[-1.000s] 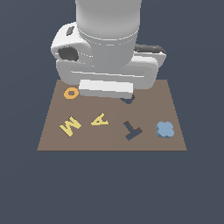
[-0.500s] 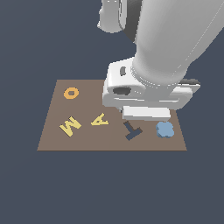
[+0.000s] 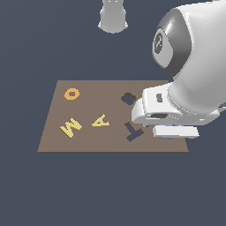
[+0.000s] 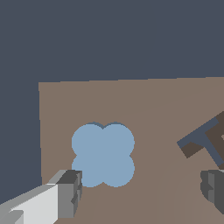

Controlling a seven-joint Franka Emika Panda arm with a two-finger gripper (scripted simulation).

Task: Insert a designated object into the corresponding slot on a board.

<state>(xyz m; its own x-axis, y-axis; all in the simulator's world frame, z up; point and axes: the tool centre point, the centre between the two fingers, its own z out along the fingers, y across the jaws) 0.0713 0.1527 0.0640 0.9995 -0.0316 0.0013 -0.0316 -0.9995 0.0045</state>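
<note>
Place: simulated test scene, not a real room
Evidence: flat, featureless dark blue-grey ground [image 3: 26,190]; untextured brown board [image 3: 88,141]; smooth rendered shading

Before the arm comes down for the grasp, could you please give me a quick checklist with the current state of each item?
1. Blue piece lying flat on the board: ok.
2. Gripper open, fingers on either side: ok.
3. Gripper centred over the piece: not ok; in the wrist view the piece sits close to one finger, off the midpoint.
4. Lobed slot unobstructed: ok.
5. T-shaped slot apart from the blue piece: ok.
6. Height above the piece: cannot tell.
</note>
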